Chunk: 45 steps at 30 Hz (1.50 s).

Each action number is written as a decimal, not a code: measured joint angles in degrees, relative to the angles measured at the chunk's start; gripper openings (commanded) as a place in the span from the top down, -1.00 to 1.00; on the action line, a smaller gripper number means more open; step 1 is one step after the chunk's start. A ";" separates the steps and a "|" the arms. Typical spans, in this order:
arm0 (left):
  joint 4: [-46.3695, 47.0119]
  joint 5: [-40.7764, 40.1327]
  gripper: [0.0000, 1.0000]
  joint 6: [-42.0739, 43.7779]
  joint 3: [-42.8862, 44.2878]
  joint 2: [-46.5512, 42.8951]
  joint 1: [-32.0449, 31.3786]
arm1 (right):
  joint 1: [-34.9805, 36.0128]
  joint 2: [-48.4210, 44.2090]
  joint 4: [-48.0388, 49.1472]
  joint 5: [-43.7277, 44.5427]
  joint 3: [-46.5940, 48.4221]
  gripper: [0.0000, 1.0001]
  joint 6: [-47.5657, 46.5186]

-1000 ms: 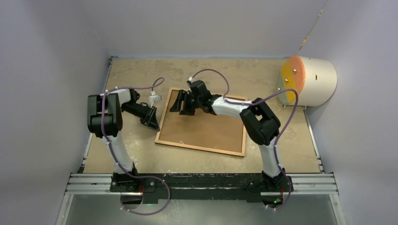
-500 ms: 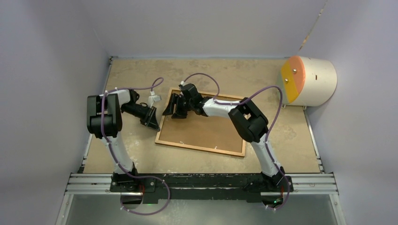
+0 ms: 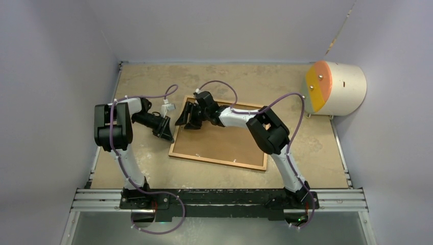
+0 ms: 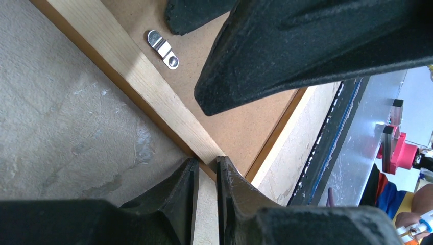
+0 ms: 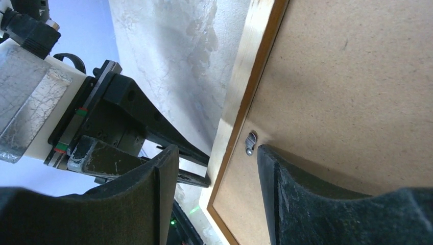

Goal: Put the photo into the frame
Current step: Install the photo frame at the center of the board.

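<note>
**Frame lies back-up between two tools.** The frame [image 3: 218, 162] is seen lying back uppermost near the middle of the bench [image 3: 148, 76], slightly skewed. Its opening is filled by a brown backing board [image 3: 227, 140], and whatever lies beneath the board is hidden. Much of the frame's far-left corner is covered from above by the right tool [image 3: 186, 122]. In the left wrist view the same dark fingers blot out the upper board, and one metal turn-clip [image 4: 163, 48] is left exposed. The frame's rails are cut off at the picture edges in both wrist views. Bench surface is shown on every side of the frame. It is broadest beyond the far rail and to the frame's right, where a white drum [image 3: 342, 89] with an orange-and-yellow face lies well apart. The right tool is held wide, nothing between its fingers, above the board just inside the frame's left rail. The left tool [image 4: 207, 162] is narrowed to a slit at the near end of that rail. Whether the rail is pinched cannot be told.
</note>
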 measured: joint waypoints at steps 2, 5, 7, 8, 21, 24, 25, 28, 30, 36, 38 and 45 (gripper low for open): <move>0.07 0.00 0.59 0.00 -0.04 -0.07 0.00 | 0.15 0.26 0.17 -0.46 0.33 -0.20 0.15; 0.11 -0.04 0.60 0.00 -0.09 -0.13 0.00 | 0.39 0.39 0.15 -0.57 0.46 -0.19 0.50; 0.15 -0.04 0.60 0.00 -0.11 -0.13 0.00 | 0.61 0.92 0.13 -0.68 1.07 -0.18 0.74; 0.15 -0.04 0.60 0.00 -0.11 -0.15 0.00 | 0.70 1.31 0.20 -0.83 1.55 -0.18 0.96; 0.46 -0.07 0.60 0.02 -0.37 -0.46 0.00 | 0.94 2.62 -0.35 -1.55 3.41 -0.14 1.31; 0.48 -0.09 0.60 0.00 -0.42 -0.50 0.00 | 0.96 2.62 -1.31 -1.57 3.98 -0.17 0.94; 0.52 -0.09 0.60 0.02 -0.46 -0.55 0.00 | 0.96 2.62 -1.79 -1.57 4.17 -0.19 0.61; 0.50 -0.15 0.58 0.02 -0.46 -0.66 0.15 | 0.55 2.29 -2.56 -1.51 4.31 -0.27 -1.18; 0.33 -0.11 0.55 0.07 -0.44 -0.66 0.46 | 0.22 0.81 -4.04 -0.52 3.63 -0.29 -3.87; -0.72 -1.66 -0.04 2.64 2.91 -0.66 3.23 | -0.39 -13.73 -12.46 6.32 -3.52 -0.26 -21.33; -0.74 -2.05 -0.26 3.37 4.20 -0.94 4.24 | -0.28 -21.27 -14.27 7.63 -8.13 -0.26 -27.67; -2.12 -3.13 -0.51 5.38 4.63 -4.50 5.11 | 5.38 -36.09 -18.38 10.58 -25.62 -0.25 -43.08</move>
